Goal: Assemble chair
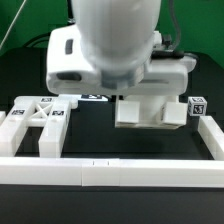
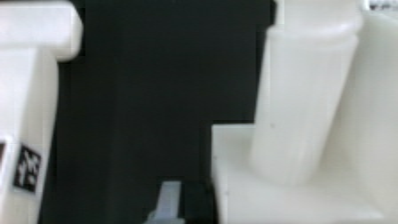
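Positioning seems the step in hand: gripper (image 2: 169, 203), jaws nearly shut on the notched block (image 1: 150, 112), holds it above the surface. X-braced frame (image 1: 38, 118) lies well apart from that block, small cube (image 1: 198, 105) near it. Next move likely calls for moving the held block.

A: Where is the glossy white X-braced plastic frame (image 1: 38, 122)?
B: Lower left, lying flat, tags up. The glossy white chunky notched block (image 1: 150, 112) is held up centre-right, with the small tagged white cube (image 1: 197, 107) just beside it, further right.
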`<action>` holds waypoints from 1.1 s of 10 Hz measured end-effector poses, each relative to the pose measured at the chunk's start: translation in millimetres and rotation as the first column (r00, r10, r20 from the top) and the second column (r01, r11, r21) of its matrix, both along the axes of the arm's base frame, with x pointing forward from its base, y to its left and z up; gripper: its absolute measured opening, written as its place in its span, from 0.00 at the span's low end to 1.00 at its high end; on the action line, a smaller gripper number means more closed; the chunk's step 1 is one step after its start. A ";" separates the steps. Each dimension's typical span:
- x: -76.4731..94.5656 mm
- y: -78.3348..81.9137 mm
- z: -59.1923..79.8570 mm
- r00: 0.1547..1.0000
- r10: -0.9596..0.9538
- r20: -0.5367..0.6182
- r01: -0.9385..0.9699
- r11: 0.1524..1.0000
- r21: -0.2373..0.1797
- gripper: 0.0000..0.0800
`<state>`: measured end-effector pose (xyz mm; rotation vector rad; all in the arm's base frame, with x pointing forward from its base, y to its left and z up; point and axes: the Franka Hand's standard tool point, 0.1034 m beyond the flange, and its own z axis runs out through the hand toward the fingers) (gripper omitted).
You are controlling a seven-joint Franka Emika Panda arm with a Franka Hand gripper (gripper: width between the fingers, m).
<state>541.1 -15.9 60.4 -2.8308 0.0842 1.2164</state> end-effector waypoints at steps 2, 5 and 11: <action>-3.4 -4.1 -4.4 0.993 -0.003 -0.115 0.005 1.000 0.011 0.04; 6.6 -10.2 -17.8 0.993 -0.003 -0.121 0.003 1.000 0.006 0.04; 3.6 -14.7 -23.1 0.991 -0.011 -0.131 0.012 1.000 0.003 0.59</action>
